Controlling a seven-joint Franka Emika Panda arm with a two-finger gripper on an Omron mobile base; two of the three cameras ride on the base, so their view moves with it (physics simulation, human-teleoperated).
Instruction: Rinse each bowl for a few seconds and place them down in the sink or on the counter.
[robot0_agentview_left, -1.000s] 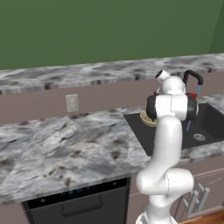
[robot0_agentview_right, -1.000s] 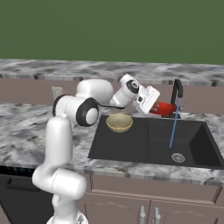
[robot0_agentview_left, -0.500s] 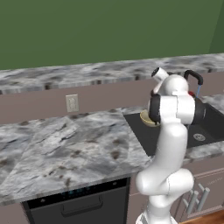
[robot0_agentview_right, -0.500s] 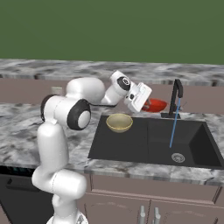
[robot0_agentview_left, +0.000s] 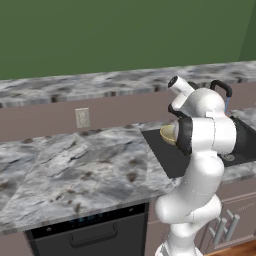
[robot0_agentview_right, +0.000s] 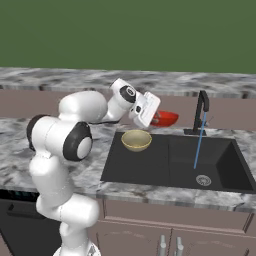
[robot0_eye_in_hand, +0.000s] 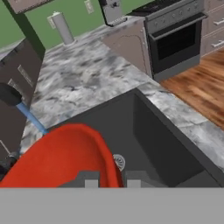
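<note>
My gripper (robot0_agentview_right: 153, 117) is shut on the rim of the glossy red bowl (robot0_agentview_right: 166, 118), held tilted in the air over the sink's back edge, left of the faucet (robot0_agentview_right: 201, 112). In the hand view the red bowl (robot0_eye_in_hand: 61, 161) sits at lower left, its rim between my fingertips (robot0_eye_in_hand: 91, 180). A thin blue stream of water (robot0_agentview_right: 199, 146) runs from the faucet toward the drain (robot0_agentview_right: 203, 180), apart from the red bowl. Upright at the left end of the black sink (robot0_agentview_right: 150, 172) stands the tan bowl (robot0_agentview_right: 136, 140), partly hidden behind my arm in the left base view (robot0_agentview_left: 167, 134).
The marbled counter (robot0_agentview_left: 75, 160) stretches left of the sink, with a wall outlet (robot0_agentview_left: 82, 117) on the backsplash and a dishwasher (robot0_agentview_left: 90, 231) below. The hand view shows an oven (robot0_eye_in_hand: 179, 39), a grey canister (robot0_eye_in_hand: 63, 28) and wood floor (robot0_eye_in_hand: 201, 92).
The gripper has carried the red bowl leftward, away from the water stream under the faucet. The tan bowl has not moved and the water still runs.
</note>
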